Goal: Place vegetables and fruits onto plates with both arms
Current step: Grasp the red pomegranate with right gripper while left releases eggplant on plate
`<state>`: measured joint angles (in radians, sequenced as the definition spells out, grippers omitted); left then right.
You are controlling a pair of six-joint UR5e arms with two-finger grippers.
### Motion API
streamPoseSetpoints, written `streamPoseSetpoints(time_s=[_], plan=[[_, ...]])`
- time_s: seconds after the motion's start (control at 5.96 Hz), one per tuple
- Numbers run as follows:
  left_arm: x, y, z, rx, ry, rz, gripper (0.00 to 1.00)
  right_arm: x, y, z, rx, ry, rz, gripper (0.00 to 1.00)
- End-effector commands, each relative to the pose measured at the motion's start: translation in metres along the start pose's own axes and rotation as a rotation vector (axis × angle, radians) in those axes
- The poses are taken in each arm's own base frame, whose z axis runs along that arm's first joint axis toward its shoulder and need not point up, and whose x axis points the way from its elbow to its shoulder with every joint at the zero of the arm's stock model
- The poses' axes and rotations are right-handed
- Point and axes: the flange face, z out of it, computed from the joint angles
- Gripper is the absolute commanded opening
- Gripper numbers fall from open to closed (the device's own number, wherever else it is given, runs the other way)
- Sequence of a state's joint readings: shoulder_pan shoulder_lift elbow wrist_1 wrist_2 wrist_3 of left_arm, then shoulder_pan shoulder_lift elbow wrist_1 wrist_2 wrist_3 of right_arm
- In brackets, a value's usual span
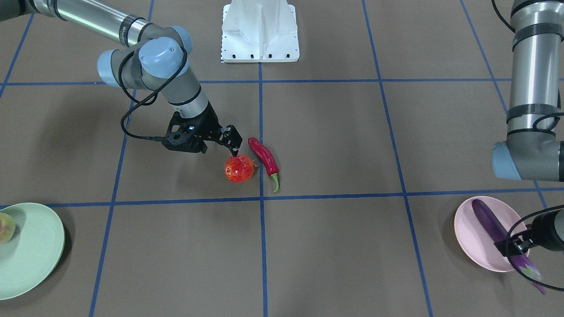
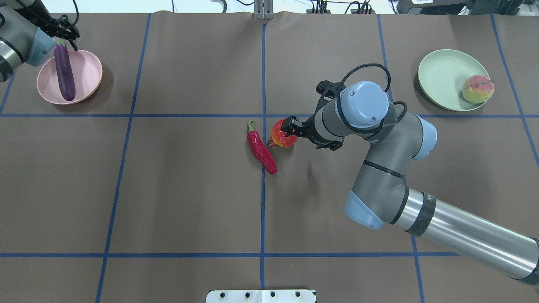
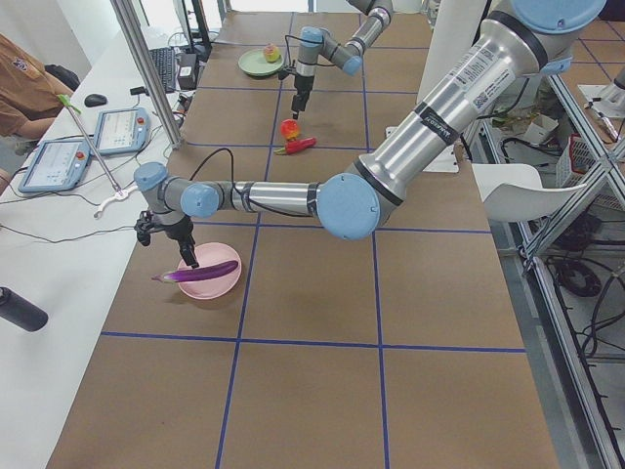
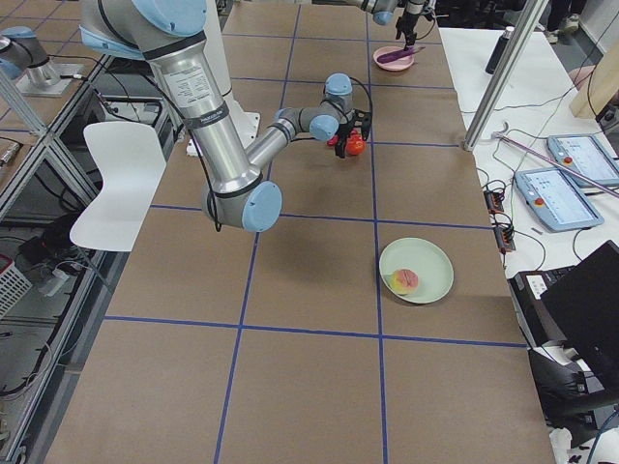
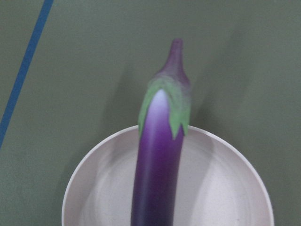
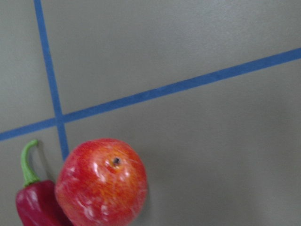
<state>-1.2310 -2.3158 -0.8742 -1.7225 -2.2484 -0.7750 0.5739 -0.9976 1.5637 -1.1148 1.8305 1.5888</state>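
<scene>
The red-orange fruit (image 2: 283,134) sits on the table, touching the red chili (image 2: 261,149). My right gripper (image 2: 292,127) is open just above the fruit, its fingertips level with the fruit's top (image 1: 239,168). The right wrist view shows the fruit (image 6: 101,181) and chili (image 6: 35,202) below. The eggplant (image 2: 65,73) lies across the pink plate (image 2: 86,71), its cap past the rim. My left gripper (image 2: 63,33) hovers open over the cap end. The peach (image 2: 477,88) rests on the mint green plate (image 2: 442,75).
The white base block (image 1: 260,31) stands at the robot's side of the table. Blue tape lines grid the brown surface. In the exterior left view a side bench with tablets (image 3: 117,127) runs along the left side of the image.
</scene>
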Motion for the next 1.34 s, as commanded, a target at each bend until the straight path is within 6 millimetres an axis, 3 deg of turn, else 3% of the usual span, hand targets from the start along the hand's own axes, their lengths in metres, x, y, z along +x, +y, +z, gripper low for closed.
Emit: streamPoseSetpoints(time_s=[0.0, 0.84, 1.17], plan=[[0.01, 0.008, -0.014, 0.005, 0.006, 0.0, 1.0, -0.016, 0.001, 0.021, 0.024, -0.043, 0.07, 1.0], [0.009, 0.015, -0.014, 0.011, 0.011, 0.01, 1.0, -0.021, -0.002, 0.018, 0.061, -0.091, 0.131, 1.0], [0.009, 0.017, -0.015, 0.012, 0.013, 0.01, 1.0, -0.035, 0.001, 0.035, 0.07, -0.076, 0.13, 1.0]])
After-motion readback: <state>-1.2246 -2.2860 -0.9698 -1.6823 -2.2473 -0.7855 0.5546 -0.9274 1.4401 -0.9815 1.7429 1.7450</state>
